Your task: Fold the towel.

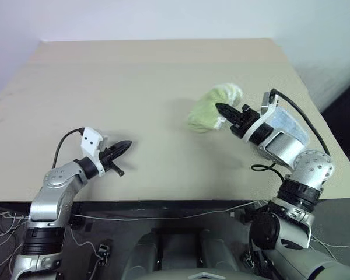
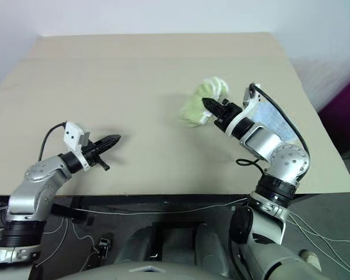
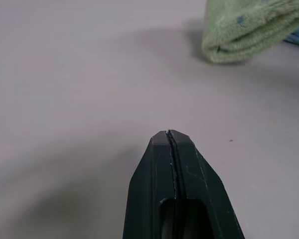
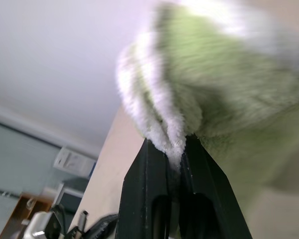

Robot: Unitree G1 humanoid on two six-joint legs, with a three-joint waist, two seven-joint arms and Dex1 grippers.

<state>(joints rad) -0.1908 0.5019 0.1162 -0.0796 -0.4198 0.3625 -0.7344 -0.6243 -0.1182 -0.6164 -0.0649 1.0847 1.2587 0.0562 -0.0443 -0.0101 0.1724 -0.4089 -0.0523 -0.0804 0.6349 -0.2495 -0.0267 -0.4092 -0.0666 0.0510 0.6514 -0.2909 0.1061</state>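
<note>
1. Light green towel (image 1: 213,109) bunched and hanging from the right gripper above the beige surface (image 1: 151,81), toward 2 o'clock from the middle of the head views.
2. Right gripper (image 1: 220,109) clamped on the towel's near edge — in the right wrist view, white-edged folds of cloth (image 4: 162,124) pinched between the two black fingers (image 4: 139,199), the rest of the fabric billowing above and beside them.
3. Right arm reaching in from 4 o'clock, gripper pointing toward 10 o'clock, into the towel.
4. Left gripper (image 1: 126,144) pressed fully together with nothing between the fingers — in the left wrist view only a thin seam between the two tips (image 3: 171,142).
5. Left gripper low over bare surface at about 8 o'clock, pointing toward 3 o'clock, well apart from the towel.
6. Seen from the left wrist, towel's folded edge (image 3: 249,30) above the far side of the surface, with a small dark print (image 3: 240,20) on the green cloth.
</note>
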